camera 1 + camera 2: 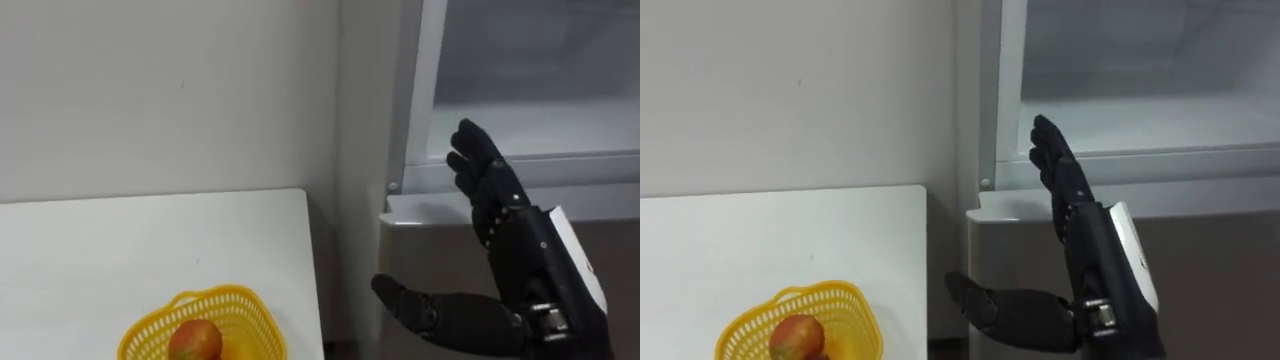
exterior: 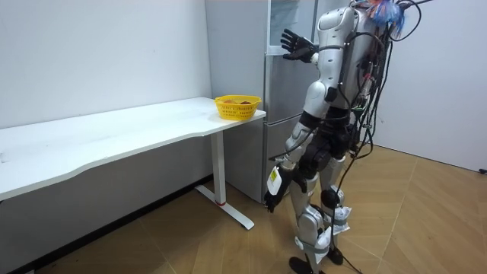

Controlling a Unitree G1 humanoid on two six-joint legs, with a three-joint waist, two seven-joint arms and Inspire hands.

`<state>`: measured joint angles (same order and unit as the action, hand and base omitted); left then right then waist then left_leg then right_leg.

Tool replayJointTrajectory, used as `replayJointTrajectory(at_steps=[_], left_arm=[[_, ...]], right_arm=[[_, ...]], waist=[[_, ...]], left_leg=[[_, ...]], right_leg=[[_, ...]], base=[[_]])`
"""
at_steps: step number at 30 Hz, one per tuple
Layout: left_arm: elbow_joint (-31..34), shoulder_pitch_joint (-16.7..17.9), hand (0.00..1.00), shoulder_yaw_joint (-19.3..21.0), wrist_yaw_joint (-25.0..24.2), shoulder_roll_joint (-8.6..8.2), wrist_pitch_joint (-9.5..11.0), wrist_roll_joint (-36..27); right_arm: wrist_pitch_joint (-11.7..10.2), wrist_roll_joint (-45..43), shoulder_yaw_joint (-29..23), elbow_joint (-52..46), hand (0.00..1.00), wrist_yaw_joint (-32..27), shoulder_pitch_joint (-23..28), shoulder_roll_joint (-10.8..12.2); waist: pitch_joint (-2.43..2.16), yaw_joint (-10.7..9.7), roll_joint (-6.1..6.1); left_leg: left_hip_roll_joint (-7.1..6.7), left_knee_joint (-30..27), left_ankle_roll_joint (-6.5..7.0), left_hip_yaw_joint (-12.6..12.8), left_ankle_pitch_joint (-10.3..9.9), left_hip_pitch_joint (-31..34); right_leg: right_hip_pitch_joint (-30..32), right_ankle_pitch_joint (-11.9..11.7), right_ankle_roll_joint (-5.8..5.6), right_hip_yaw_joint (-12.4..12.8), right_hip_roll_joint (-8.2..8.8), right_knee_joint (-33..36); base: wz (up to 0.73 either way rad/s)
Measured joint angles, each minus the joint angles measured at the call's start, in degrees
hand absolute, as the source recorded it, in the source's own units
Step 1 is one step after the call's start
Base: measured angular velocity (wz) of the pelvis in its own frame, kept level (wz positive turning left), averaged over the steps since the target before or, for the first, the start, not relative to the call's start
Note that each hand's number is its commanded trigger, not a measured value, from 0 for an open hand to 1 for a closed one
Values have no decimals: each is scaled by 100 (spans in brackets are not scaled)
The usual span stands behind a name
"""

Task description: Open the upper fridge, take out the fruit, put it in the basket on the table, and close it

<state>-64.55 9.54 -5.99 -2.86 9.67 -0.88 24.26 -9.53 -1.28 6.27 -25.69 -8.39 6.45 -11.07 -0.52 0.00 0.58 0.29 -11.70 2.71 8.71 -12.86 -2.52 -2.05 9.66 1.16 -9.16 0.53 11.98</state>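
My right hand (image 1: 500,215) is raised in front of the grey fridge (image 1: 430,250), fingers straight and spread, thumb stretched out to the left, holding nothing. Its fingertips reach up to the white lower frame (image 1: 560,165) of the upper compartment, whose pale inside shows behind it. In the room view I stand facing the fridge (image 2: 285,114) with this hand (image 2: 295,44) held high at the upper compartment. My left hand (image 2: 270,199) hangs low beside my leg.
A white table (image 1: 120,250) stands to the left of the fridge, its right edge close to the fridge side. A yellow basket (image 1: 150,335) at the table's near right corner holds a red-orange fruit (image 1: 195,340). A white wall runs behind the table.
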Motion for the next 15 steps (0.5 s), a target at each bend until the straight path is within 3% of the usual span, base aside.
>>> replayJointTrajectory(at_steps=[3, 8, 15], left_arm=[[11, 5, 0, -124, 7, 12, 0, 2], [8, 11, 0, -181, 9, 14, 0, 3], [-23, 1, 0, -206, -2, 19, 0, -8]], right_arm=[[-72, -37, -33, 53, 0, -192, 174, -1], [-207, -182, -95, 328, 0, -560, 532, -1], [-344, -6, -138, 675, 0, -980, 561, -5]], waist=[[18, -148, -15], [26, -211, -10], [24, -281, -3]], left_leg=[[-5, 0, 7, 32, -4, -7], [-4, 1, 21, 77, -15, -22], [-4, 1, 21, 84, -15, -27]], right_leg=[[4, -2, 3, 57, -1, 0], [14, -4, 5, 126, -6, -1], [11, -4, 5, 130, -8, -21]], base=[[-5], [-6], [0]])
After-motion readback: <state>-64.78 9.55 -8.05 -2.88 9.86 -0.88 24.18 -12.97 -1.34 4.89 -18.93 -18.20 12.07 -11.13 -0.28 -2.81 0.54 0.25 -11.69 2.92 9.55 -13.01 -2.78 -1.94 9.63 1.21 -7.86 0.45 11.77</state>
